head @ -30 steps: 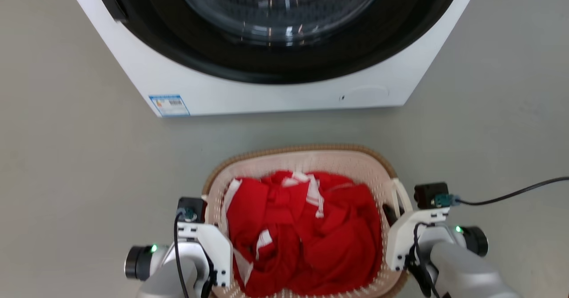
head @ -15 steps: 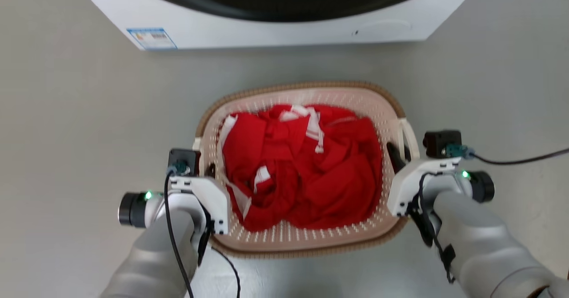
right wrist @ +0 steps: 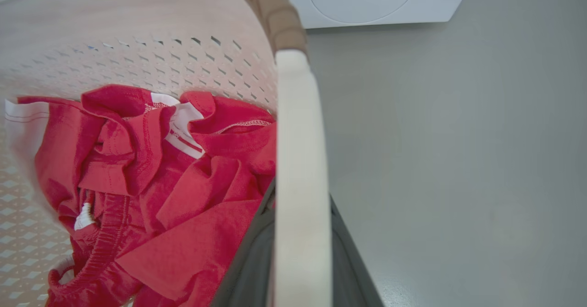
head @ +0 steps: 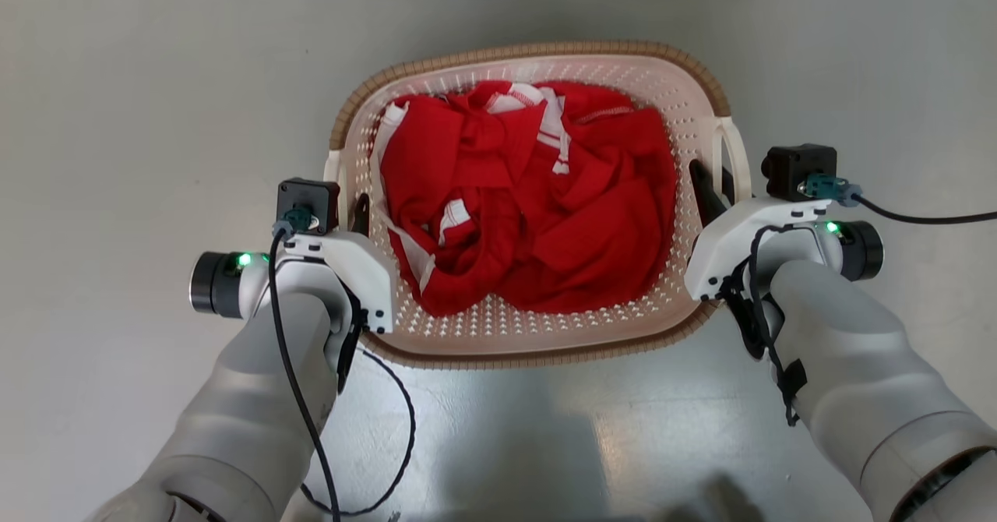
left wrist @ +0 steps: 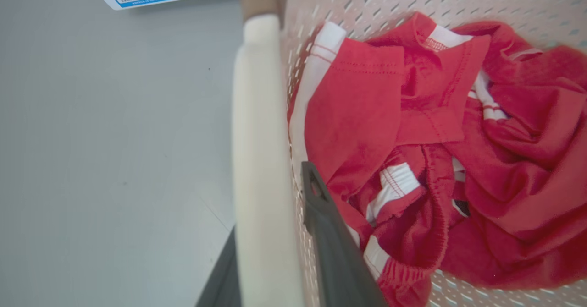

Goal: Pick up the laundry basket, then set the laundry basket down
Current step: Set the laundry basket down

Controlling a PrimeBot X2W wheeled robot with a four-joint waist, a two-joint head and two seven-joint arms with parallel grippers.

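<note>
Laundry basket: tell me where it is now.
The laundry basket is central in the head view, gripped by its side handles between the left gripper and right gripper, with red clothes inside and the washing machine beyond.

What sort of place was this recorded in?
Likely a laundry area, perhaps a test room: a laundry basket holding red clothing, a grey floor, and a white washing machine close by.
</note>
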